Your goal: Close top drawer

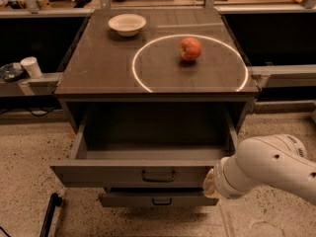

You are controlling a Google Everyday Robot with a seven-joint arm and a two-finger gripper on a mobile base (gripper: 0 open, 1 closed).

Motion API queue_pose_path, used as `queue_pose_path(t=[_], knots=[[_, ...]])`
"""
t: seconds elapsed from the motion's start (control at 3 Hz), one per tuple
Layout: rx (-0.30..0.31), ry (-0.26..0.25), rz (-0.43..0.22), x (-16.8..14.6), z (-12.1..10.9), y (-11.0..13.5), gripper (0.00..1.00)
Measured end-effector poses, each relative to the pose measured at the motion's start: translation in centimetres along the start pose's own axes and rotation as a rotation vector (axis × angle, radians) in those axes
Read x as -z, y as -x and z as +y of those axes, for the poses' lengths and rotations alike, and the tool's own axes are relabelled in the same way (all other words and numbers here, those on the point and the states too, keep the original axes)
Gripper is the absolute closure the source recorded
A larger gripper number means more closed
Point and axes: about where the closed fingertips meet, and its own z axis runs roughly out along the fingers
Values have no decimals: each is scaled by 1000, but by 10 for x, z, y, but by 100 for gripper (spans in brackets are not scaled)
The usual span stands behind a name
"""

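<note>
The top drawer [113, 174] of the grey cabinet stands pulled far out, its box empty inside. Its long front panel carries a black loop handle [158, 175] at the middle. My white arm [269, 167] comes in from the lower right. My gripper [209, 181] is at the right end of the drawer's front panel, mostly hidden behind the arm's wrist. I cannot tell whether it touches the panel.
A shorter drawer front [158, 199] with a small handle sticks out slightly below. On the cabinet top [98, 68] are a red apple [190, 49] inside a white circle and a white bowl [127, 23]. A white cup [32, 66] stands on the left ledge. A black bar [49, 214] lies on the floor at lower left.
</note>
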Motion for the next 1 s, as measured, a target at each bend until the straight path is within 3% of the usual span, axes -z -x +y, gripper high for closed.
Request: queue_pose_path(t=[0.33, 0.67, 1.0], knots=[[0, 0, 0, 0, 0, 0, 38], [0, 0, 0, 0, 0, 0, 8], [0, 0, 0, 0, 0, 0, 0]])
